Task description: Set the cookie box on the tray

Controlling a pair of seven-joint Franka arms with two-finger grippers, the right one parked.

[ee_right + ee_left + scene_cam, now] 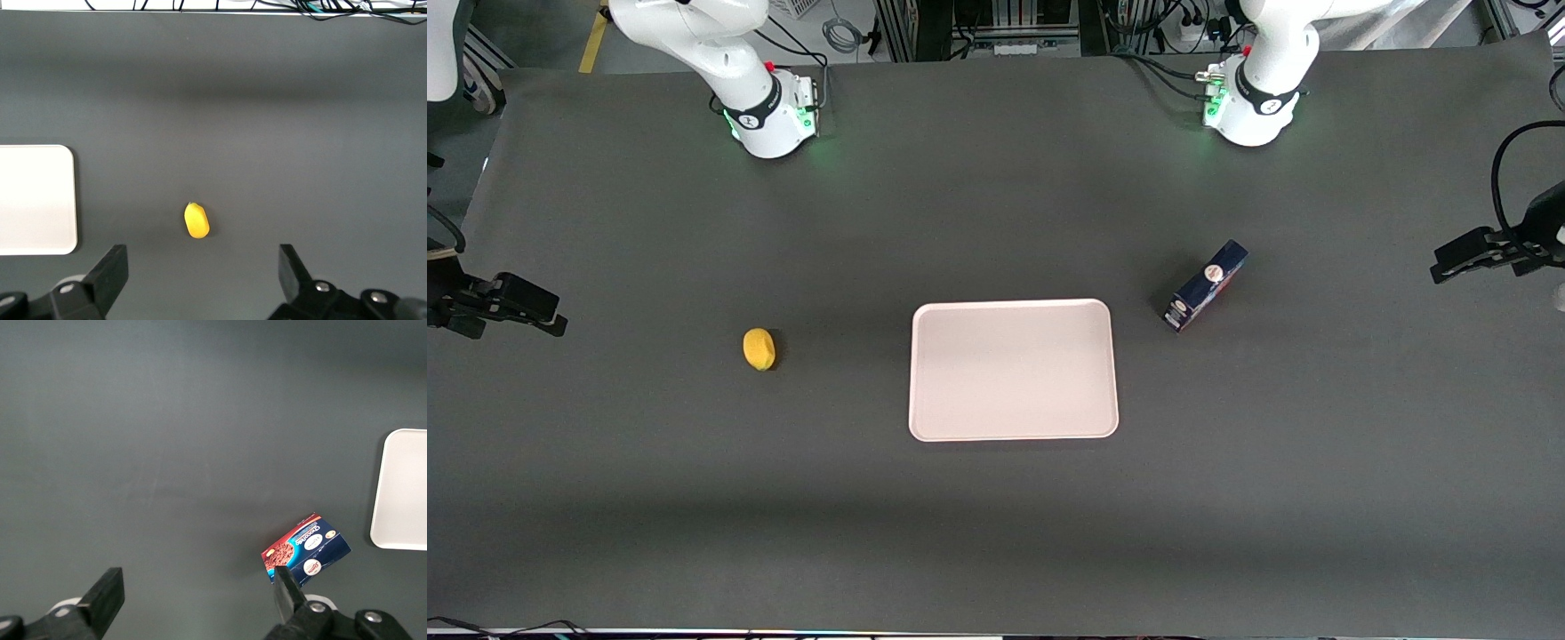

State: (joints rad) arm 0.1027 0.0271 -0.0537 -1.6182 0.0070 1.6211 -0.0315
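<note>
The cookie box is a small navy-blue carton with a round white-and-red logo. It rests on the dark table beside the tray, toward the working arm's end, not touching it. It also shows in the left wrist view. The tray is pale pinkish-white, flat and bare, in the middle of the table; its edge shows in the left wrist view. My left gripper is open and empty. It hovers well apart from the box, farther toward the working arm's end of the table.
A small yellow rounded object lies on the table beside the tray, toward the parked arm's end; it also shows in the right wrist view. The two arm bases stand at the table's edge farthest from the front camera.
</note>
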